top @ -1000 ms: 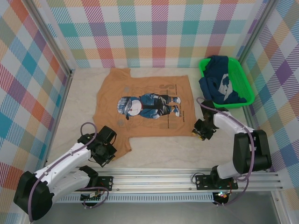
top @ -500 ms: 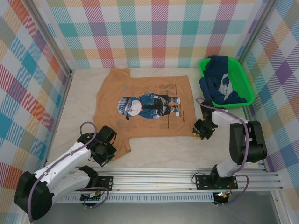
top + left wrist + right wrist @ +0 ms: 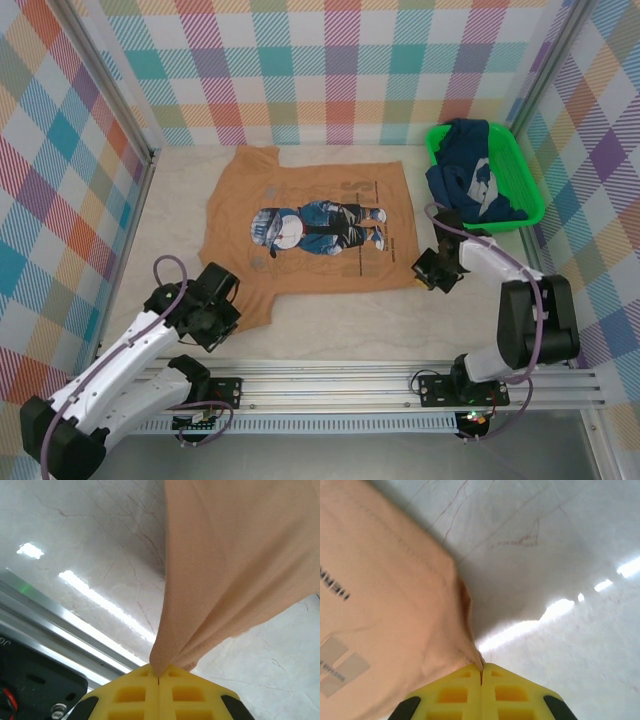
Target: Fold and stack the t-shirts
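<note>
tan-orange t-shirt (image 3: 305,235): spread flat, print up, mid-table (image 3: 340,325) | left tool (image 3: 159,672): pressed together, pinching the shirt's near-left corner, cloth lifted | right tool (image 3: 481,669): pressed together, pinching its near-right corner | navy t-shirt (image 3: 470,175): crumpled in green basket (image 3: 533,195), far right

Left arm (image 3: 120,355) and right arm (image 3: 495,262): white link shells, black joint housings and black bases. A purple cable (image 3: 168,258) loops externally along each arm. The fingers (image 3: 127,695) are yellow moulded pads with rectangular recesses, on black mounts.
</note>
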Motion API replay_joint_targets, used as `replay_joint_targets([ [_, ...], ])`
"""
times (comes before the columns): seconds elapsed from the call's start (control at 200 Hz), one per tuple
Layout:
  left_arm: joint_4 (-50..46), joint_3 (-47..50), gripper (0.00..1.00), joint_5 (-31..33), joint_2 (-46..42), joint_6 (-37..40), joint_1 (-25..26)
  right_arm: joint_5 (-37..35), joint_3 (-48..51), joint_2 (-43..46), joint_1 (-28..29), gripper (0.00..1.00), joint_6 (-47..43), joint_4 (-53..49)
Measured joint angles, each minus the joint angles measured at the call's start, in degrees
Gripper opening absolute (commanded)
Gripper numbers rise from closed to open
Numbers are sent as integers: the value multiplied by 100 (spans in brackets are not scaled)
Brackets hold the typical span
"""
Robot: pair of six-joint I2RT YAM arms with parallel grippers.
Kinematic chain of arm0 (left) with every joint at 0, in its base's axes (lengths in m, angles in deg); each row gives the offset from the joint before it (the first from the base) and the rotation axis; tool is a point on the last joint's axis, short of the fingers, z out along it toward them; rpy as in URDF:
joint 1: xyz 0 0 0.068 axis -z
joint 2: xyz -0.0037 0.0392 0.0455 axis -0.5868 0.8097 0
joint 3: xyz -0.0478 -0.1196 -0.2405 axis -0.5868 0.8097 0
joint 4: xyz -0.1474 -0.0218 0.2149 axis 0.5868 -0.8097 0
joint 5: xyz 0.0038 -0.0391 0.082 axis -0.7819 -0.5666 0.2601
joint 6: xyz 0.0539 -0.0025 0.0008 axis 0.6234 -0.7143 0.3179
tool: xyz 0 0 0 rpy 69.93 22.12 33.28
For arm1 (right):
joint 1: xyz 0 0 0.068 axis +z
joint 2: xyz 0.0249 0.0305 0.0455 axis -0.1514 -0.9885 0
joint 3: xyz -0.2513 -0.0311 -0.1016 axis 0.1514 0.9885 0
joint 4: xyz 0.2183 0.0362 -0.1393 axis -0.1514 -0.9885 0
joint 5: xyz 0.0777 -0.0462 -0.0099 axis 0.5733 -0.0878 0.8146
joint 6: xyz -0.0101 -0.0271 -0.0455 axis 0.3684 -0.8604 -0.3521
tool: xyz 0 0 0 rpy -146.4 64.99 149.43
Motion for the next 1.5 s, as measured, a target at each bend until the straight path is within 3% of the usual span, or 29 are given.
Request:
replay_joint_targets([
  [0.265,-846,107,0,-542,-734,-173,7,195,542,1147,83,0,-284,-946],
  [0.44,-815,44,0,-636,-522,-186,7,431,713,1443,98,0,-396,-1294],
  [0.68,107,-1384,0,-42,1421,280,-162,367,-343,293,94,0,-625,-1349],
  [1.02,1204,-3117,0,197,3510,1641,-1467,146,-1733,-1102,-55,0,-822,-1255],
  [1.5,1425,-4380,0,260,4760,2809,-1993,-133,-2583,-1941,-92,0,-820,-1198],
])
